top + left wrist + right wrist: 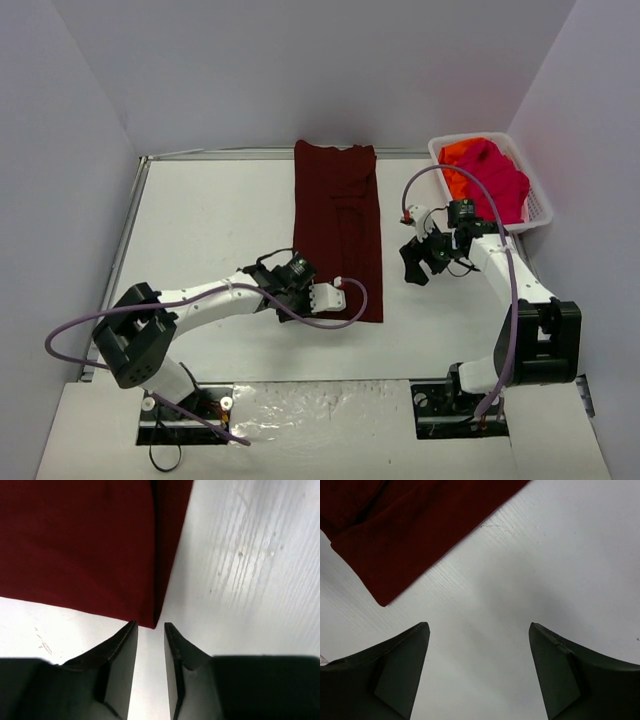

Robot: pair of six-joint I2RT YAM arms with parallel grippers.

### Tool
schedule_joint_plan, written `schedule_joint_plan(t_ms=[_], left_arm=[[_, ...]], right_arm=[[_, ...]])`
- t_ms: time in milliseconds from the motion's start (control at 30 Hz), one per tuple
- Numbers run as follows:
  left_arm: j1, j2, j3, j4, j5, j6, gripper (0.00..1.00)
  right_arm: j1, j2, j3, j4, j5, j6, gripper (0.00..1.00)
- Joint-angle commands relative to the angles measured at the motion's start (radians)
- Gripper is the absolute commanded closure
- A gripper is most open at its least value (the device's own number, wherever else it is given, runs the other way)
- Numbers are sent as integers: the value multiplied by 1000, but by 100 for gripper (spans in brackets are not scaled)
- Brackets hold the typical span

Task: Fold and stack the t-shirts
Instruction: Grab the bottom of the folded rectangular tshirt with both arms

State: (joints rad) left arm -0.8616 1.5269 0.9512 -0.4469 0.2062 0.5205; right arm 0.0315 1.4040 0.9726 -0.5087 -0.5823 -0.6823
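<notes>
White table [200, 220] bearing folded maroon t-shirt [337, 230]; left gripper [150, 626] narrowly parted, empty, at its corner; right gripper [479, 627] spread wide, empty.

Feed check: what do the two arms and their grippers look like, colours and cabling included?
The left arm and right arm are white links with blocky black joints. A pale purple cable runs along each: the left cable and the right cable. The left gripper and right gripper have matte black, wedge-shaped fingers. Small markings are visible on the black housings by the grippers.
</notes>
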Motion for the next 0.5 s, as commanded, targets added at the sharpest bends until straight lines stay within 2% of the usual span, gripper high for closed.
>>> schedule_joint_plan(t_ms=[0,133,467], left_arm=[[-8,-54,-35,4,-85,36,70],[-8,-53,-60,25,-109,52,60],[-8,-2,-48,71,-84,44,58]], right_arm=[[-7,16,3,13,-28,1,23],[-7,39,17,13,-33,10,21],[-4,62,18,12,-16,17,20]])
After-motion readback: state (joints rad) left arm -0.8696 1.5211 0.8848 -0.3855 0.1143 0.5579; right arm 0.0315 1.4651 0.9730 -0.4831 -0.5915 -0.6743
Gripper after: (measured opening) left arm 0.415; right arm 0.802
